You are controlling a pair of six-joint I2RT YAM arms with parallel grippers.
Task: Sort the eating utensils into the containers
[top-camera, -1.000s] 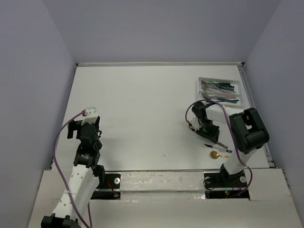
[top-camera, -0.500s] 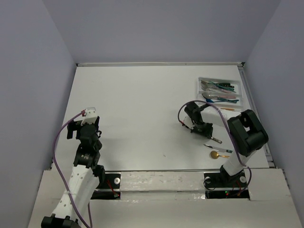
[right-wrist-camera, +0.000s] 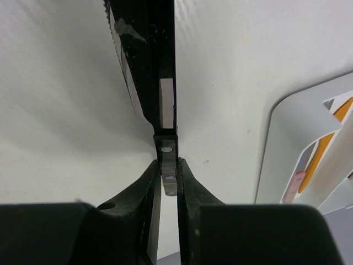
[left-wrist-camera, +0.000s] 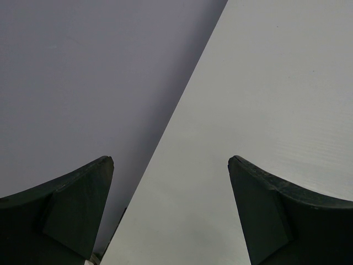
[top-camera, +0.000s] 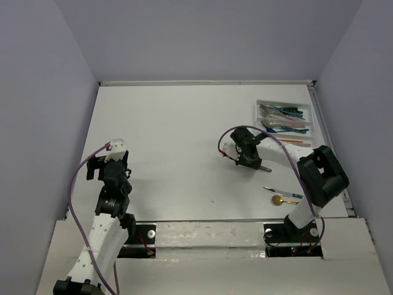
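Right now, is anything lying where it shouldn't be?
Yes. A gold spoon and a slim silver utensil lie loose on the near right side of the table, outside the white tray holding the others.

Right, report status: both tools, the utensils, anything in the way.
Left tool open, empty. Right tool shut on silver knife, short of white tray. Gold spoon, slim utensil loose on table. Nothing between tool and tray.

open table (top-camera: 172,135) left; tray (top-camera: 257,114), loose utensils (top-camera: 281,192) crowd right
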